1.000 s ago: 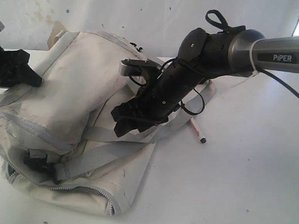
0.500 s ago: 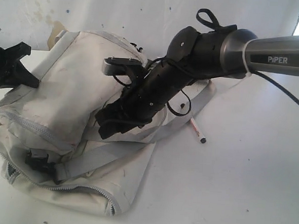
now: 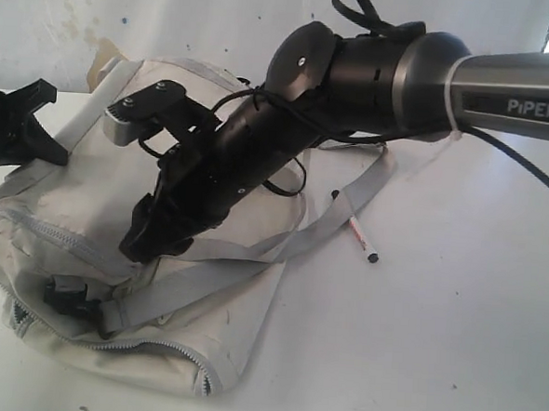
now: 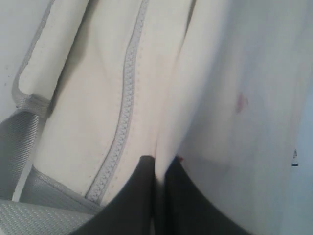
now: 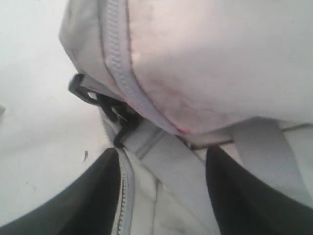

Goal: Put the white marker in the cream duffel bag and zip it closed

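The cream duffel bag [image 3: 119,159] lies on its side on the left of the table, its grey zipper [image 3: 49,229] running along the near end. The white marker [image 3: 361,239] lies on the table to the right of the bag, with a loose grey strap [image 3: 349,201] across it. My right gripper [image 3: 146,244] reaches across over the bag. It is open [image 5: 164,149], its fingers straddling a grey strap [image 5: 166,161] next to the black buckle [image 5: 98,103]. My left gripper [image 3: 37,126] is at the bag's left edge, shut [image 4: 159,159] on a fold of bag fabric [image 4: 166,112].
The right arm [image 3: 357,71] spans the scene above the bag and the table's middle. A black buckle [image 3: 68,300] and crossed grey straps [image 3: 214,272] lie on the bag's near side. White table [image 3: 434,346] stretches to the right of the marker.
The right arm has swung left and up across the bag, and its gripper now sits over the straps. The left gripper has shut at the bag's left edge.
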Action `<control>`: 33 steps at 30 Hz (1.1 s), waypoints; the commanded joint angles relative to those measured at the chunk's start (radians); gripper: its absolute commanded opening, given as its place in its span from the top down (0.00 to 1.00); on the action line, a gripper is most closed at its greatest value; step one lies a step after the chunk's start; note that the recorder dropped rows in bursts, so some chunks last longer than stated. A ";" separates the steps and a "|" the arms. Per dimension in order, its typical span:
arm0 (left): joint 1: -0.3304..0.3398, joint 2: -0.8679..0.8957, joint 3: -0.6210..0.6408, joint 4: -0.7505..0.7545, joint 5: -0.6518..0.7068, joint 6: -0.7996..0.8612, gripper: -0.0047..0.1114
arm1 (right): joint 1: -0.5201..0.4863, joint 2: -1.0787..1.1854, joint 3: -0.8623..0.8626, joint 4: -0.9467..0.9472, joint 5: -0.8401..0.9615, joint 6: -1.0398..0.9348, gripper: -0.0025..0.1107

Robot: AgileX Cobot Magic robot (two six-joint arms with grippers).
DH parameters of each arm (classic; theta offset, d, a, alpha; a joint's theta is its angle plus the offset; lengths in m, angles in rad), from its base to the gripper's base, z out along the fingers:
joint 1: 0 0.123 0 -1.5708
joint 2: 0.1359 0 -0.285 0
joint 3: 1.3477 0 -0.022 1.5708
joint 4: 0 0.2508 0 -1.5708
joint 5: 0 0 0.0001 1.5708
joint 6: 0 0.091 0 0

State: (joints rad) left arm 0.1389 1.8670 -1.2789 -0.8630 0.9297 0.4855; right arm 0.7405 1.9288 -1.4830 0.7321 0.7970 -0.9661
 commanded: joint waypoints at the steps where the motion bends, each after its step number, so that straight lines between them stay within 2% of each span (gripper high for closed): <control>1: -0.001 -0.005 0.003 0.036 -0.021 -0.008 0.96 | 0.046 -0.014 -0.005 0.095 -0.068 -0.147 0.54; 7: -0.001 -0.005 0.003 0.036 -0.018 -0.008 0.96 | 0.129 -0.014 -0.005 0.137 -0.238 -0.373 0.54; 16: -0.001 -0.005 0.003 -0.012 0.035 -0.032 0.96 | 0.261 0.010 -0.005 0.139 -0.603 -0.423 0.54; 22: -0.001 -0.005 -0.001 -0.141 0.197 -0.037 0.96 | 0.312 0.053 -0.005 0.127 -0.699 -0.491 0.54; 29: -0.001 -0.005 -0.001 -0.157 0.223 -0.034 0.96 | 0.357 0.091 -0.005 0.127 -0.731 -0.685 0.54; 33: -0.001 -0.005 -0.001 -0.157 0.221 -0.034 0.96 | 0.357 0.117 -0.005 0.126 -0.773 -0.698 0.54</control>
State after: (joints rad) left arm 0.1389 1.8670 -1.2789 -0.9966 1.1289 0.4524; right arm 1.0969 2.0339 -1.4834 0.8578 0.0482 -1.6485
